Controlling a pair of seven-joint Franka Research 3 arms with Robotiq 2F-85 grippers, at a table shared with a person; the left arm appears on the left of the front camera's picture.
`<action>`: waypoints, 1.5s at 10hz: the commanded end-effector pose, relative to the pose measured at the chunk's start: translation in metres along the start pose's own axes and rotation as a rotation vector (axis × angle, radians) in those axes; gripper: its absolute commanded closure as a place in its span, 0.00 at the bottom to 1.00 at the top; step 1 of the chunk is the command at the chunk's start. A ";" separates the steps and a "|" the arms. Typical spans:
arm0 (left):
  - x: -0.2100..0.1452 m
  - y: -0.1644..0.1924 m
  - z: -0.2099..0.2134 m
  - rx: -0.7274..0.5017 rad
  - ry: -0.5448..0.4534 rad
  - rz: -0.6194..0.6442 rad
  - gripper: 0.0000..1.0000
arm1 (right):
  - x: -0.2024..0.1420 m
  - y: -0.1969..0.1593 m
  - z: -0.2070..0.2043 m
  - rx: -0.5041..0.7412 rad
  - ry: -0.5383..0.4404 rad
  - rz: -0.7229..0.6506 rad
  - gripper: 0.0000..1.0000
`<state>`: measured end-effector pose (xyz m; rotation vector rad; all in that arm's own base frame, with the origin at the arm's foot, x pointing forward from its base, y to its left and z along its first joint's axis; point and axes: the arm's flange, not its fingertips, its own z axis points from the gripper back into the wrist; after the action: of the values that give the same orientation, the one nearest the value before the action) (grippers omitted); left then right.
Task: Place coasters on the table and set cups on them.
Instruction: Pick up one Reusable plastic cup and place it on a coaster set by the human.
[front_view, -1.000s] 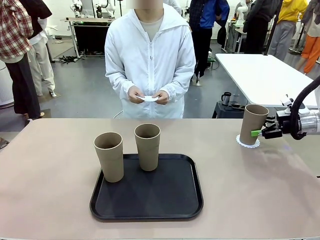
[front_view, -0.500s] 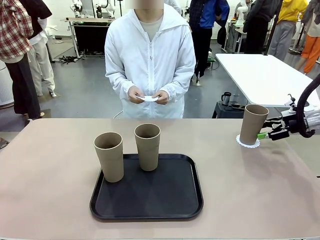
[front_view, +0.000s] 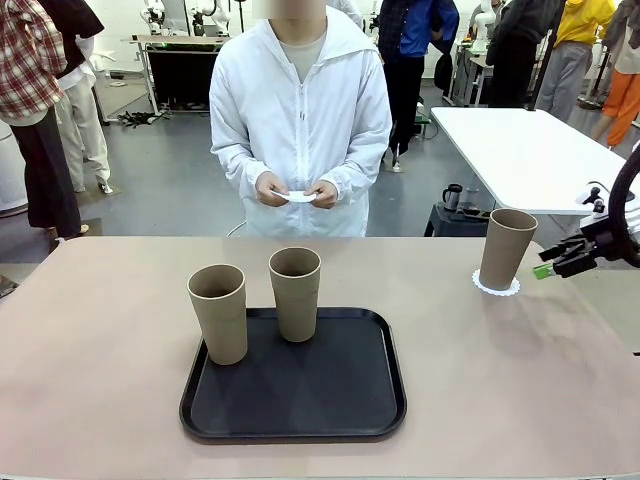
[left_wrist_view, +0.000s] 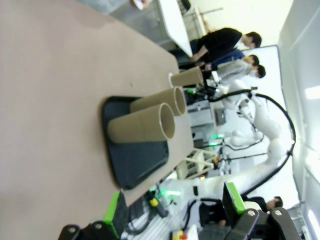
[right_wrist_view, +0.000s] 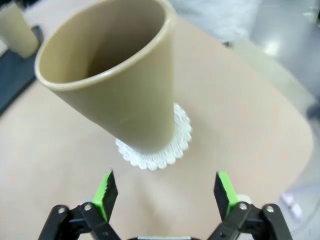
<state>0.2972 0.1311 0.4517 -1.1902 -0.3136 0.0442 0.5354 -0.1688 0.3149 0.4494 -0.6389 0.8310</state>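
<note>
On the large beige-tan tabletop (front_view: 100, 340), 1 tall tan matte cup (front_view: 507, 248) stands on a white scalloped paper doily (front_view: 497, 288), and 2 more cups (front_view: 218, 312) stand on a black rounded tray (front_view: 300, 400). The right gripper (front_view: 552, 268) is spread, near that cup but apart; the left gripper (left_wrist_view: 172, 206) is spread.

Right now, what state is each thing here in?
Right cup: upright, empty, standing on a coaster.
That coaster: flat on the table, under the cup.
Two other cups: upright, on the black tray.
Spare coaster: held in the person's hands.
Right gripper: open, clear of the cup.
Left gripper: open, empty.

Bare table (front_view: 100, 340) beside tray (front_view: 290, 425), coaster cup (front_view: 507, 248) perhaps clear of right claw (right_wrist_view: 165, 186)
</note>
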 end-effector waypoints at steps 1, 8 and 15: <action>0.000 -0.001 0.001 -0.016 -0.008 -0.012 0.00 | 0.035 0.062 0.023 -0.115 0.203 -0.166 0.00; 0.000 -0.001 0.001 -0.016 -0.008 -0.012 0.00 | 0.146 0.180 0.080 -0.448 0.390 -0.316 0.00; 0.000 -0.001 0.001 -0.016 -0.008 -0.012 0.00 | 0.166 0.202 0.107 -0.497 0.399 -0.310 0.00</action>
<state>0.2972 0.1310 0.4519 -1.1900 -0.3134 0.0439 0.4233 -0.0217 0.5346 -0.0557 -0.3593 0.4201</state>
